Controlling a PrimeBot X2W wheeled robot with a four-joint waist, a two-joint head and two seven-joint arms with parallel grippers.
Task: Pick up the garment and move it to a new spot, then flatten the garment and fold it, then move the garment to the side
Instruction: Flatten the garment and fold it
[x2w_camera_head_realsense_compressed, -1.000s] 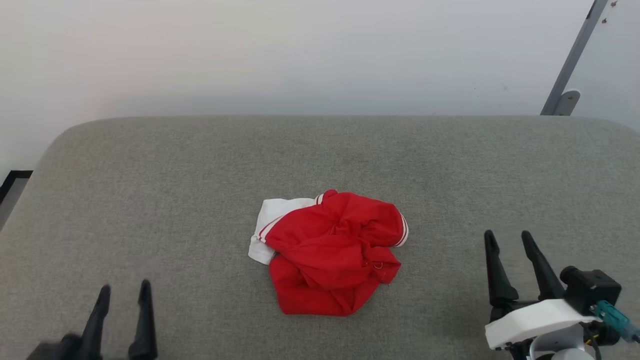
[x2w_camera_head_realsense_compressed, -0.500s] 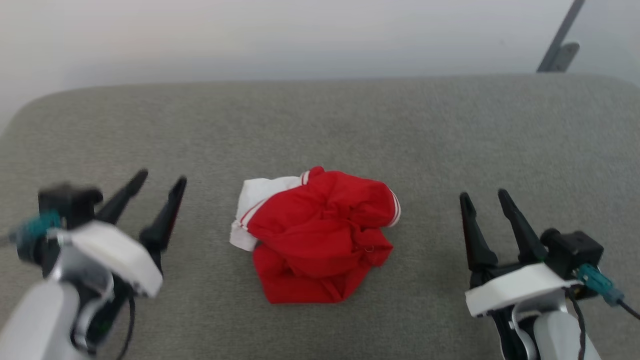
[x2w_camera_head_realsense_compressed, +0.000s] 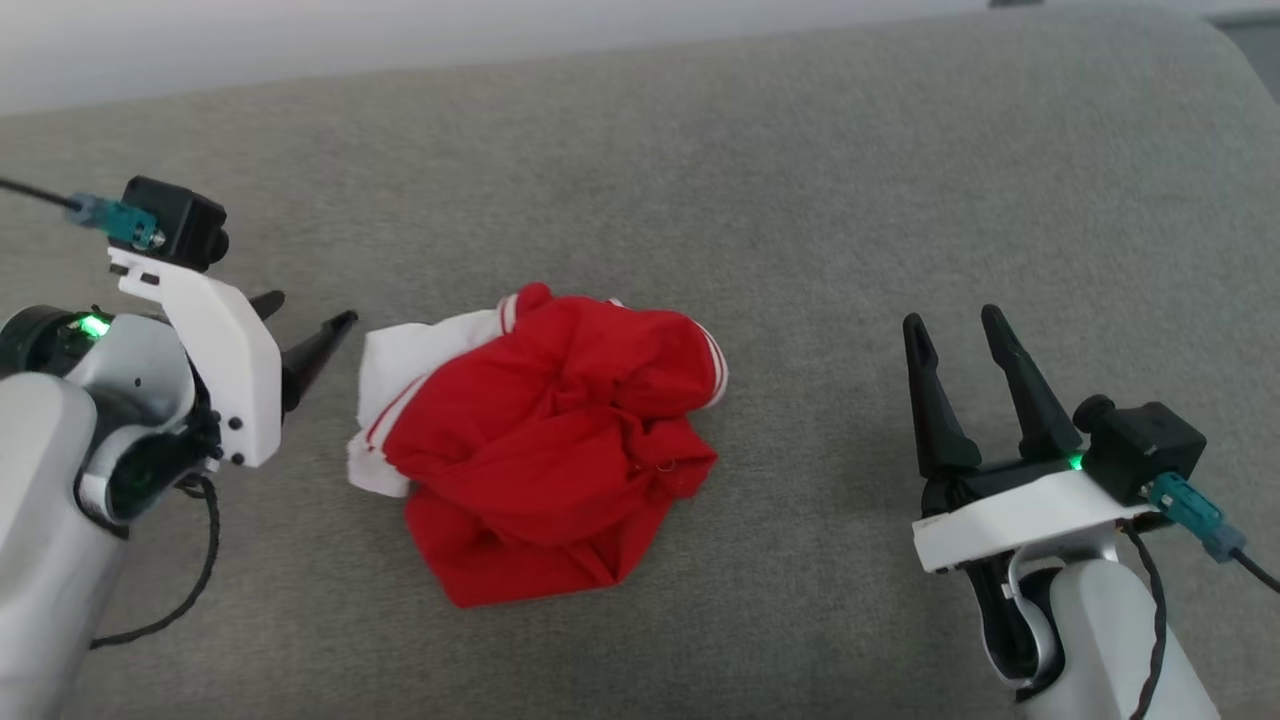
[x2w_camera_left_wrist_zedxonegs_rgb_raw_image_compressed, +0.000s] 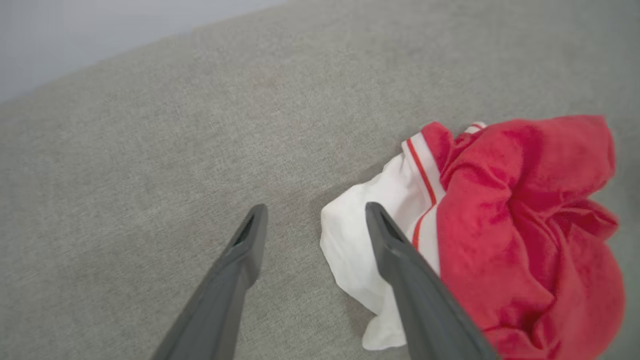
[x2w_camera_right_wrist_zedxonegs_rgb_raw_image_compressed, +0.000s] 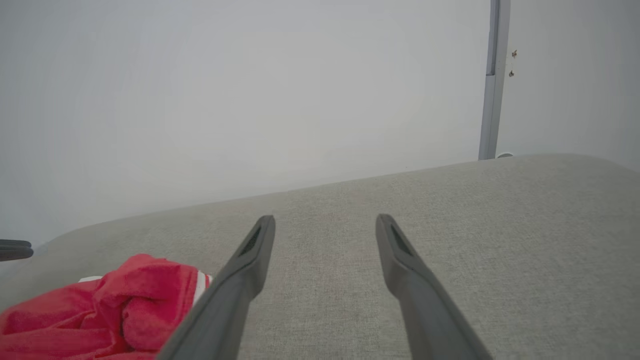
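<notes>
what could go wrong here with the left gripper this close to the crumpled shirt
The open left gripper points at the white sleeve, the nearest edge of the garment; pinching only that would likely lift it dangling and bunched. The garment is crumpled in folds, so a grab may catch several layers, making flattening harder.

A wide grey upholstered surface (x2w_camera_head_realsense_compressed: 860, 180) with a woven texture and rounded far corners carries a single thing. The garment (x2w_camera_head_realsense_compressed: 545, 450) lies near its middle, a crumpled red heap with one white, stripe-trimmed sleeve spilling onto the fabric.
</notes>
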